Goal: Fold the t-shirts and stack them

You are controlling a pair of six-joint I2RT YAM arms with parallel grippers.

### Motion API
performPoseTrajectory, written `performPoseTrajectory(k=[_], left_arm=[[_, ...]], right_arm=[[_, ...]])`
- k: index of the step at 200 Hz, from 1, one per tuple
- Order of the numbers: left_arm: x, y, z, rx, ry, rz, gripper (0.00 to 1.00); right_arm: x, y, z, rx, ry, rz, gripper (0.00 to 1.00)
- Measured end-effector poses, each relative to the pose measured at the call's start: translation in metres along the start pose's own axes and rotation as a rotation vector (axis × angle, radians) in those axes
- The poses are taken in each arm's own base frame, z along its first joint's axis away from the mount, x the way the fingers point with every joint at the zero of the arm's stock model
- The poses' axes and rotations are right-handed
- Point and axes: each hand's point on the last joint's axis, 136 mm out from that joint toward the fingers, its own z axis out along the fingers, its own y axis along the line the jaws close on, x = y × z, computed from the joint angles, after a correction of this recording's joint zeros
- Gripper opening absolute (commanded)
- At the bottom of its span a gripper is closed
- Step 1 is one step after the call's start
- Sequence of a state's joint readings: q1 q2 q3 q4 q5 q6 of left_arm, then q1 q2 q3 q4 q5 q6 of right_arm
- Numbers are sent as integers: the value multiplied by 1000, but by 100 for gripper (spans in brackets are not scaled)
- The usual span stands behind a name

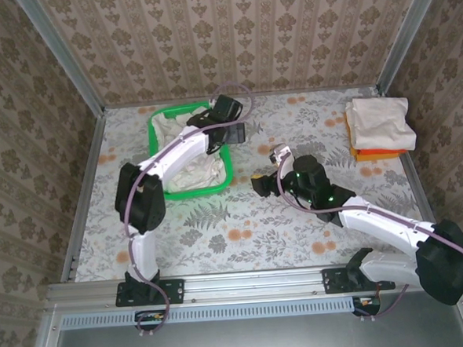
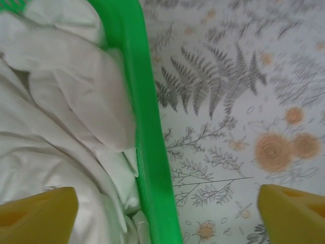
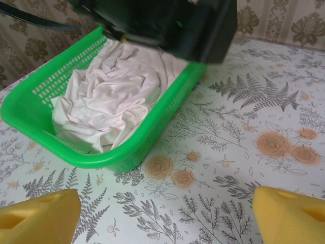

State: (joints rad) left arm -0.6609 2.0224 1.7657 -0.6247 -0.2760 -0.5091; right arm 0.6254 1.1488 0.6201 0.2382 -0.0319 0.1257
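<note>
Crumpled off-white t-shirts [image 1: 191,174] fill the green mesh basket [image 1: 158,158] at the back left. My left gripper [image 1: 232,131] hovers over the basket's right rim, open. In the left wrist view its yellow fingertips [image 2: 39,217] straddle the rim [image 2: 148,132], one over the t-shirts [image 2: 66,96], the other over the table. My right gripper [image 1: 262,183] is open above mid-table with nothing in it [image 3: 165,216], facing the basket [image 3: 119,158] and its t-shirts [image 3: 114,99]. At the back right a folded off-white t-shirt [image 1: 379,123] rests on an orange one [image 1: 370,155].
The left arm's black wrist [image 3: 175,23] hangs over the basket's far end in the right wrist view. The floral tablecloth [image 1: 243,236] is bare between the basket and the folded stack. Metal frame posts and wallpapered walls close in the table's sides and back.
</note>
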Motion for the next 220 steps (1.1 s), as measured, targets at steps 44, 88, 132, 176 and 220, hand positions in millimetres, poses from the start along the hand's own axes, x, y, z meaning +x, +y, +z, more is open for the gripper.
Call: performPoseTrajectory(k=[44, 88, 132, 176, 220], left_arm=[[33, 5, 34, -29, 127, 34, 38], [33, 12, 35, -30, 144, -1, 4], [30, 35, 33, -34, 141, 16, 0], [30, 92, 31, -69, 152, -2, 0], [19, 174, 34, -106, 146, -42, 0]], right_arm=[[2, 1, 1, -7, 8, -29, 89], [9, 3, 7, -19, 34, -48, 89], [2, 9, 12, -55, 33, -51, 90], [-9, 28, 23, -149, 28, -62, 93], [-31, 55, 38, -249, -22, -101, 95]])
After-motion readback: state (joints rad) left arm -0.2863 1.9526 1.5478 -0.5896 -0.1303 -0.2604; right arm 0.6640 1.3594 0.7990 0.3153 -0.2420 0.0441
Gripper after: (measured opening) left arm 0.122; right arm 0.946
